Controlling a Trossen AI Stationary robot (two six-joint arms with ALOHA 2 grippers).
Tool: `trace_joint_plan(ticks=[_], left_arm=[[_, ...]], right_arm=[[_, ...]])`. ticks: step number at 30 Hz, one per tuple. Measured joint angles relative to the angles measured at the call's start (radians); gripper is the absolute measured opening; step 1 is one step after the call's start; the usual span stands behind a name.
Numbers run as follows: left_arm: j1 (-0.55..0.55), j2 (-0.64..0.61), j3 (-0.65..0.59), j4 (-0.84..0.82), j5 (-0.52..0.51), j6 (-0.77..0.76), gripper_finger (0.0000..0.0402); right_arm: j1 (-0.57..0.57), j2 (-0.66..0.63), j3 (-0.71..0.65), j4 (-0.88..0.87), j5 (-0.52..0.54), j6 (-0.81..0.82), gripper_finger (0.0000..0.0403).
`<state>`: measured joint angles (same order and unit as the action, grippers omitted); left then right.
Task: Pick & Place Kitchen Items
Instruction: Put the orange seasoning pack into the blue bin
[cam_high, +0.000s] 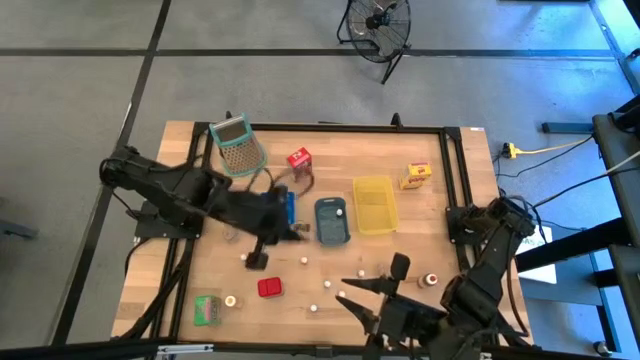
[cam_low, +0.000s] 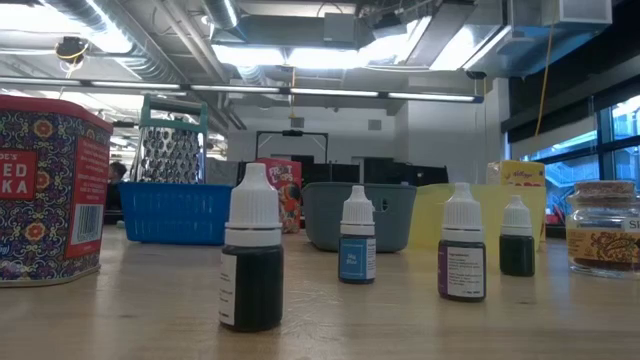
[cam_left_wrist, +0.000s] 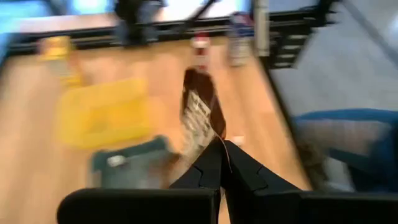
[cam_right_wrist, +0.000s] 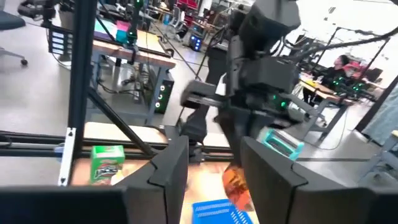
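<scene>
- High view shows the left gripper reaching over the middle of the wooden table, beside the blue tray and just short of the grey-blue tray
- Its wrist camera shows the two fingers pinched on the top edge of a brown packet, which hangs limp and creased; holding it by the edge looks meant to let it drop into a tray
- The right gripper is held high at the near edge, jaws partly apart and empty, seemingly waiting clear of the other arm
- The yellow tray is a smooth plastic rectangle with a raised rim, suited to catching loose pieces
- Kitchen items lie scattered: a red carton and a yellow carton at the far side, a red tin and a green carton nearer
- Small dropper bottles stand upright on flat bases, white-capped
- A glass jar stands beside them
- The box grater lies tilted at the far left
</scene>
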<state>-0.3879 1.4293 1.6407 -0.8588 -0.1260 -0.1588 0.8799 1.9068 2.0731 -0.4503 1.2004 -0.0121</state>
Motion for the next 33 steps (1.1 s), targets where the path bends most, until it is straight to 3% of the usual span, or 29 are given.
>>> trace_joint_plan(ticks=[5,9,13,19,22,24,33], left_arm=[[-0.029,-0.020,-0.001,-0.060,-0.129,0.028,0.0001],[-0.032,-0.013,-0.001,-0.035,-0.054,0.024,0.0001],[-0.032,-0.041,-0.001,-0.085,-0.169,0.034,0.0001],[0.017,-0.065,-0.021,-0.189,-0.184,0.001,0.0001],[0.043,-0.108,-0.112,-0.182,-0.210,-0.026,0.0001],[0.060,-0.142,-0.194,-0.157,-0.169,-0.038,0.0001],[0.152,-0.446,-0.593,0.179,-0.136,0.005,0.0001]], right_arm=[[0.000,0.000,0.000,-0.009,-0.001,0.028,0.0133],[-0.007,0.000,0.000,-0.029,-0.087,0.058,0.0128],[-0.014,0.000,0.000,-0.024,-0.138,0.083,0.0128],[-0.014,0.000,0.000,-0.049,-0.143,0.115,0.0128],[-0.015,0.000,0.000,-0.074,-0.182,0.145,0.0128],[-0.017,0.004,0.000,-0.076,-0.206,0.147,0.0128],[-0.037,0.025,-0.001,-0.084,-0.297,0.163,0.0128]])
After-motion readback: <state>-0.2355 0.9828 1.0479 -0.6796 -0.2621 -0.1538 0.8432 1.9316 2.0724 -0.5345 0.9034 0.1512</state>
